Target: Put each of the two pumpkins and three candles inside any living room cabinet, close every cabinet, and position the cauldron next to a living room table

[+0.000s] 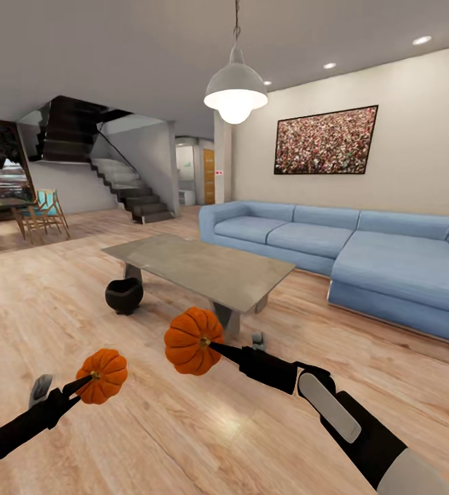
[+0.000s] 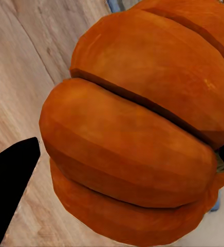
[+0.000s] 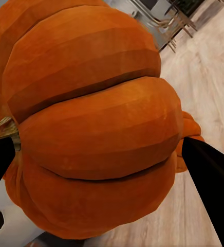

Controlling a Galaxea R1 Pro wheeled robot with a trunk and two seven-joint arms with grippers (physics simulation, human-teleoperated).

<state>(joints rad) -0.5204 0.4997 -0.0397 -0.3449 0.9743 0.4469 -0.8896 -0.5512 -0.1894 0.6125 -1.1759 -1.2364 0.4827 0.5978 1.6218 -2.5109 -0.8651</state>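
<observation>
1. Head view, biggest thing first: blue sectional sofa (image 1: pixel 362 254) along the right wall, a dark-framed picture (image 1: pixel 326 140) on the wall above it.
2. Staircase (image 1: pixel 117 180) far left at the back, dark upper flight over grey lower steps. Wooden chair with a teal seat (image 1: pixel 44 213) near it, beside a dark-topped dining table (image 1: pixel 1 204).
3. Coffee table (image 1: pixel 203 265), grey glossy top, mid-room ahead of me, on the wood floor (image 1: pixel 45 302).
4. Pendant lamp (image 1: pixel 236 93) hanging lit, above the table in the picture.
5. Cauldron (image 1: pixel 124 295), black and squat, upright on the floor just beside the table's near-left corner; touching or not, I can't tell.
6. My right arm (image 1: pixel 362 426) comes in from the lower right. My right gripper (image 1: pixel 210 344) is clamped on the bigger-looking pumpkin (image 1: pixel 191 340) at the stem end, held off the floor in front of the table. Right wrist view: the pumpkin (image 3: pixel 91 128) sits between the two dark fingers (image 3: pixel 212 180).
7. My left arm (image 1: pixel 18 426) comes in from the lower left. My left gripper (image 1: pixel 88 379) grips the second pumpkin (image 1: pixel 102 375) the same way, in the air, lower and left of the other. Left wrist view: orange ribs (image 2: pixel 137 128) close up, a black finger (image 2: pixel 12 180) on each side.
8. The two pumpkins are apart, not touching.
</observation>
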